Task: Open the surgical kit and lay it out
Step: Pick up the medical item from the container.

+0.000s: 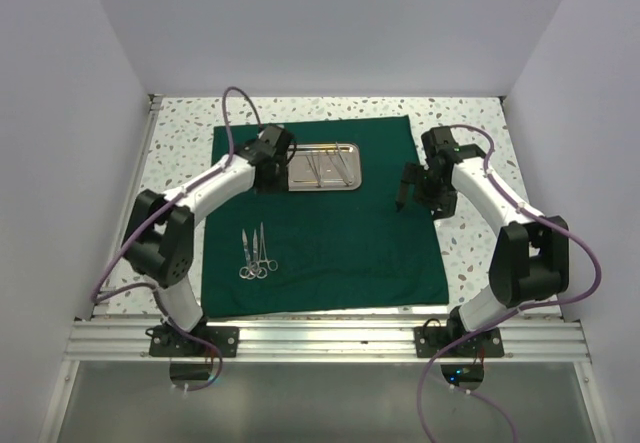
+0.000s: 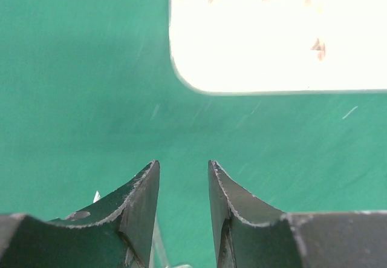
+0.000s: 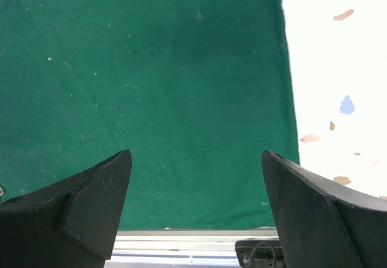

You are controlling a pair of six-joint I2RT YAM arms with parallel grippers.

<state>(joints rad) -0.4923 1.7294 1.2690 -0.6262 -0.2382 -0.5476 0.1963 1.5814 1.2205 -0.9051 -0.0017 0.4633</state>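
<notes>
The dark green cloth wrap (image 1: 340, 228) lies spread flat on the table. On its far part sits the shiny steel tray (image 1: 323, 166) with several slim silver instruments inside. Three scissor-like instruments (image 1: 256, 255) lie side by side on the cloth's left part. My left gripper (image 1: 284, 160) hovers at the tray's left end. In the left wrist view its jaws (image 2: 184, 164) stand a little apart over bare cloth, and a thin silver sliver (image 2: 159, 244) shows low beside the left finger. My right gripper (image 1: 402, 198) (image 3: 196, 153) hangs wide open over the cloth's right part, holding nothing.
Speckled white tabletop (image 1: 470, 253) surrounds the cloth, with white walls on three sides. An aluminium rail (image 1: 330, 338) runs along the near edge and shows low in the right wrist view as the rail (image 3: 181, 250). The cloth's right edge (image 3: 289, 98) borders bare table.
</notes>
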